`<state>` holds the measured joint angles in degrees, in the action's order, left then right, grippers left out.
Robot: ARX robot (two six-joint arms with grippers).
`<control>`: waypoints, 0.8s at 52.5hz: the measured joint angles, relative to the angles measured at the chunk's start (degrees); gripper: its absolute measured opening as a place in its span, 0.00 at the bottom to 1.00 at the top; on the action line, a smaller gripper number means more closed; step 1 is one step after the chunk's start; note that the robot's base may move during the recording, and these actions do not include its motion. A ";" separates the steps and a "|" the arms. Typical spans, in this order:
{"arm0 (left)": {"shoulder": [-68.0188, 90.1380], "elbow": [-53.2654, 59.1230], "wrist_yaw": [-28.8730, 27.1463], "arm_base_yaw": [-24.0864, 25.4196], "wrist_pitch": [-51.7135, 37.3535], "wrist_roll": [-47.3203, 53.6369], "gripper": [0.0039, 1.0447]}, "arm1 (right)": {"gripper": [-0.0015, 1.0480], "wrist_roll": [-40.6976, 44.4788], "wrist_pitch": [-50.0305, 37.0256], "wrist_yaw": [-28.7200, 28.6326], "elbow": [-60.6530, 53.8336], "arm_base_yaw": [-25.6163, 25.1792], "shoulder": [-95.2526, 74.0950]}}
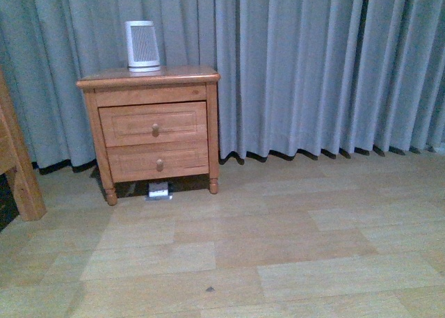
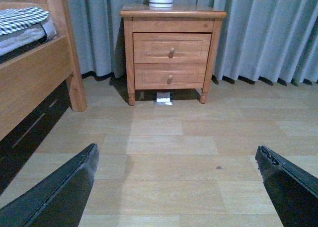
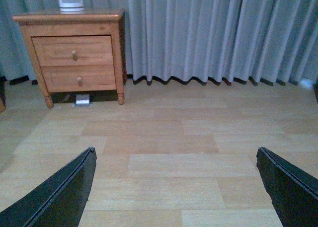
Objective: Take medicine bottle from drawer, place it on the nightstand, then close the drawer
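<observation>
Your left gripper (image 2: 176, 148) and right gripper (image 3: 175, 150) both gape wide, holding nothing. Bare wood floor (image 2: 169, 132) runs open ahead to the nightstand (image 1: 182, 75). Its upper drawer (image 1: 125, 123) of two sits shut, one knob (image 1: 156, 129) apiece; the medicine bottle is out of sight. One slatted white device (image 1: 142, 45) stands on top, with a grey curtain (image 1: 313, 67) behind.

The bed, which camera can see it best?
The left wrist view. There the bed frame shows its long wooden side rail, a post and checked bedding on top. The front view catches only one wooden post at the picture's edge. The right wrist view shows practically none of it.
</observation>
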<state>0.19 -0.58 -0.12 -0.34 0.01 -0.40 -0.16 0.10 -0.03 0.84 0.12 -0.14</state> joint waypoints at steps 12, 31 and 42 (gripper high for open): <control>0.00 0.00 0.00 0.00 0.00 0.00 0.94 | 0.93 0.00 0.00 0.00 0.00 0.00 0.00; 0.00 0.00 0.00 0.00 0.00 0.00 0.94 | 0.93 0.00 0.00 0.00 0.00 0.00 0.00; 0.00 0.00 0.00 0.00 0.00 0.00 0.94 | 0.93 0.00 0.00 0.00 -0.02 0.00 0.00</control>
<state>0.19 -0.58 -0.12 -0.34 0.01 -0.40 -0.16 0.10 -0.03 0.82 0.12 -0.14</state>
